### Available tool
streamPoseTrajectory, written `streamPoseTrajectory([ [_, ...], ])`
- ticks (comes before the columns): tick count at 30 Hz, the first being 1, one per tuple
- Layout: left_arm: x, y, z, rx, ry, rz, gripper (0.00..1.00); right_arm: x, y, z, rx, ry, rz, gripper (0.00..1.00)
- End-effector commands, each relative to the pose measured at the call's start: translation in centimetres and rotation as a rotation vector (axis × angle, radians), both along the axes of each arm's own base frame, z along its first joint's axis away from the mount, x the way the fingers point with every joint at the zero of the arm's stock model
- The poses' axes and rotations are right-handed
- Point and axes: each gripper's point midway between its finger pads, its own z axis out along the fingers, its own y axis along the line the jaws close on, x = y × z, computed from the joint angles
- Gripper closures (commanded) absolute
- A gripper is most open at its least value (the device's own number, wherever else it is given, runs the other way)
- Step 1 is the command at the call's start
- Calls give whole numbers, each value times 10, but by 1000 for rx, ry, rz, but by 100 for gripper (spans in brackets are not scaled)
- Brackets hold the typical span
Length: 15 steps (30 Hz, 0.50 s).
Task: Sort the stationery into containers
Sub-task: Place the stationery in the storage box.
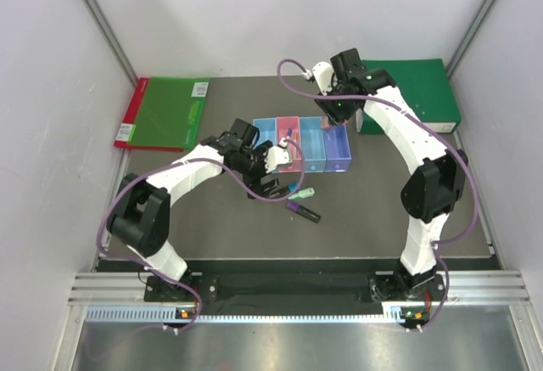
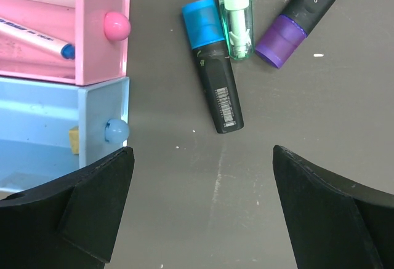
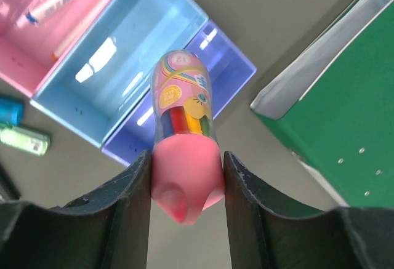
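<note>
I am looking at a dark grey table (image 1: pixel 356 210) standing between plain white walls (image 1: pixel 51 133), evenly lit, nothing casting hard shadows.

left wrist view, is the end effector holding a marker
No, the left end effector is open and empty, with the black-blue marker lying on the table beyond its fingers.

Overhead, from behind the arm bases, taking in the whole table (image 1: pixel 212 218). Close on each wrist, aimed down past the fingers. Shared by all: the bins (image 1: pixel 303 144) (image 2: pixel 101 60) (image 3: pixel 132 78).
</note>
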Motion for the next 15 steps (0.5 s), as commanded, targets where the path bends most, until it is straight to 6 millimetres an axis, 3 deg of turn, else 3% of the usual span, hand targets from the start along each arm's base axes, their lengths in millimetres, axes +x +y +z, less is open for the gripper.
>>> streamPoseTrajectory([
  [1,9,-16,7,-57,-39,-33,1,-9,-5,11,-19,-17,19,100],
  [15,13,-27,-29,-39,-21,-75,3,-27,-29,-10,-64,48,-5,100],
])
